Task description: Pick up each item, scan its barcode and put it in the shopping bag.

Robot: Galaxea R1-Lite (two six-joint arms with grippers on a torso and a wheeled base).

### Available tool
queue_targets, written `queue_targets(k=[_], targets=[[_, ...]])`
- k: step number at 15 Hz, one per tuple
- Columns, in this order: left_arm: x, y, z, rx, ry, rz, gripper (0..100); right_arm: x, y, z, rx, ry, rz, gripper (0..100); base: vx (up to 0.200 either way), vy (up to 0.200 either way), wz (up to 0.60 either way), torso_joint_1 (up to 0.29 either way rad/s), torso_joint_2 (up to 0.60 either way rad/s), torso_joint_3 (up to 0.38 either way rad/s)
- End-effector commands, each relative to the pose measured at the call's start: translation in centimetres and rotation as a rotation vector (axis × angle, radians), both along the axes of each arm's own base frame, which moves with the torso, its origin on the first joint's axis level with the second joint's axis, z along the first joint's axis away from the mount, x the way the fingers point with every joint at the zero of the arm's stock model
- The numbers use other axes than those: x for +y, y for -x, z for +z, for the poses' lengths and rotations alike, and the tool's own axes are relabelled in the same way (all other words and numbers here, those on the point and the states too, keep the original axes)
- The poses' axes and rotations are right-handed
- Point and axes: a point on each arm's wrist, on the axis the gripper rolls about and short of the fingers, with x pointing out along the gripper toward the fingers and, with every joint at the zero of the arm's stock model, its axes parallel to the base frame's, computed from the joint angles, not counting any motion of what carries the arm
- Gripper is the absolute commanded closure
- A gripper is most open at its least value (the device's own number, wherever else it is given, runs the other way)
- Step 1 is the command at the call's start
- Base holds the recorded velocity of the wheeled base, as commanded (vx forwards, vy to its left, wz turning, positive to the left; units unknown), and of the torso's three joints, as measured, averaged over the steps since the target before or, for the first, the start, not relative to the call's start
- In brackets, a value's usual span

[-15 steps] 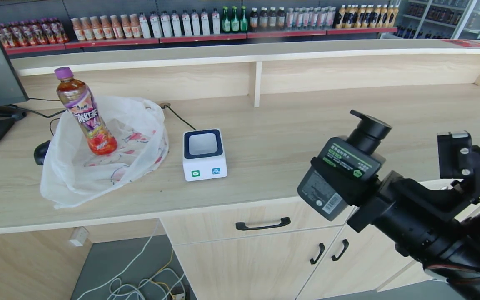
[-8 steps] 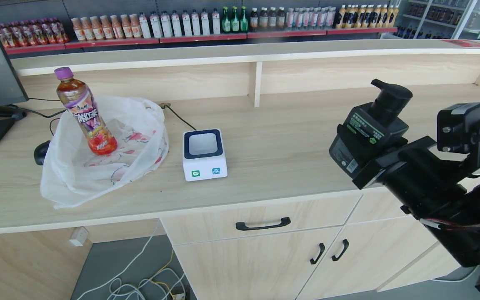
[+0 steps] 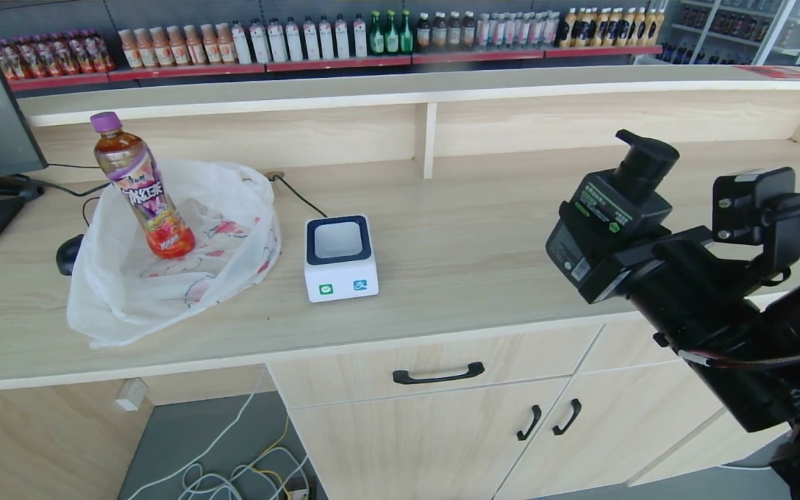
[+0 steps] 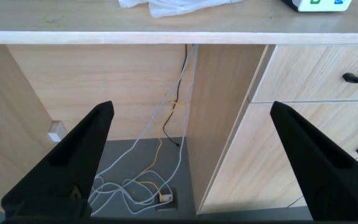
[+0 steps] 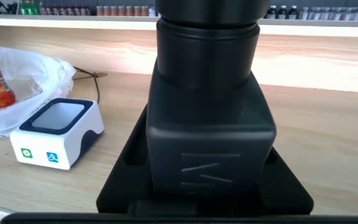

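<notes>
Black bottle [image 3: 612,208]: holds it tight in right fingers [image 3: 615,279] near tabletop's [image 3: 476,229] right edge, scanner [image 3: 339,257] leftward; left fingers [image 4: 73,162] spread, empty.

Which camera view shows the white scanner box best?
The head view: the scanner stands whole and unobstructed on the counter, its window facing up. The right wrist view shows it whole too, but partly cropped out of attention by the held dark bottle. The left wrist view catches just its lower front edge.

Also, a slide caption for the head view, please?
Right gripper holds a black bottle at the counter; scanner and bagged drink bottle stand further left.
</notes>
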Motion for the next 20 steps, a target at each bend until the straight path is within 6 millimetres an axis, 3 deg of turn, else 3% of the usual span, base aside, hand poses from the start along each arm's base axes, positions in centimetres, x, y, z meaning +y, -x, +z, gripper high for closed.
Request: queue_targets(k=[1,7,13,20], targets=[[0.0,0.0,0.0,-0.001,0.0,0.0,0,0.1,0.0,-0.3,0.01,0.006,0.002,100,0.0,0.0,0.6,-0.002,0.01,0.002],[0.0,0.0,0.0,-0.001,0.0,0.0,0,0.1,-0.1,-0.2,0.008,0.003,0.005,100,0.0,0.0,0.0,0.0,0.0,0.0],[0.0,0.0,0.0,-0.001,0.004,0.0,0,0.1,-0.4,0.3,0.0,-0.032,-0.052,100,0.0,0.2,0.0,0.0,0.0,0.001],[0.0,0.0,0.0,-0.001,0.011,0.0,0,-1.1,0.3,-0.9,0.047,-0.003,-0.077,100,0.0,0.2,0.0,0.006,0.0,0.004]])
